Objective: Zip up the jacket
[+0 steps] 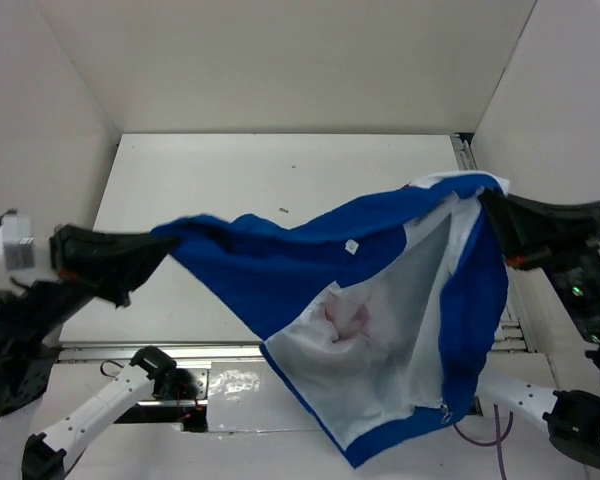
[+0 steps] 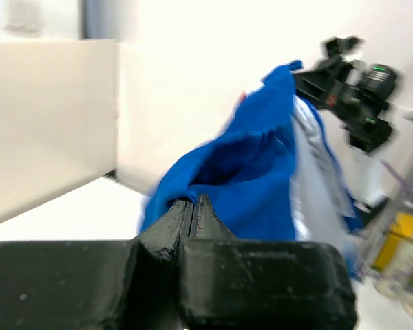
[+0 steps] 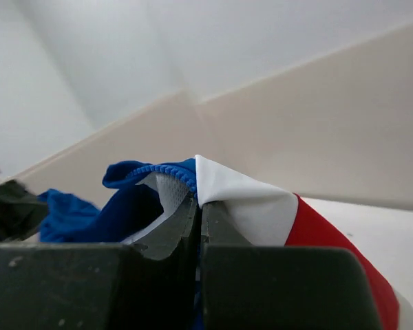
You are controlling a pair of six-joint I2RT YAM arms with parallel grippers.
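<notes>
The royal-blue jacket (image 1: 310, 265) hangs stretched in the air between both arms, its white inner lining (image 1: 380, 340) facing the camera and sagging low at the front. My left gripper (image 1: 165, 245) is shut on a blue fold at the jacket's left end (image 2: 193, 196). My right gripper (image 1: 488, 200) is shut on the jacket's upper right edge, where the blue zipper tape meets a white and red panel (image 3: 241, 196). The jacket's front is open; a zipper edge runs down the right side (image 1: 450, 290).
The white table (image 1: 240, 180) lies below the jacket, with white walls behind and to both sides. A metal rail (image 1: 160, 352) runs along the table's near edge. The right arm's body (image 2: 351, 89) shows past the jacket in the left wrist view.
</notes>
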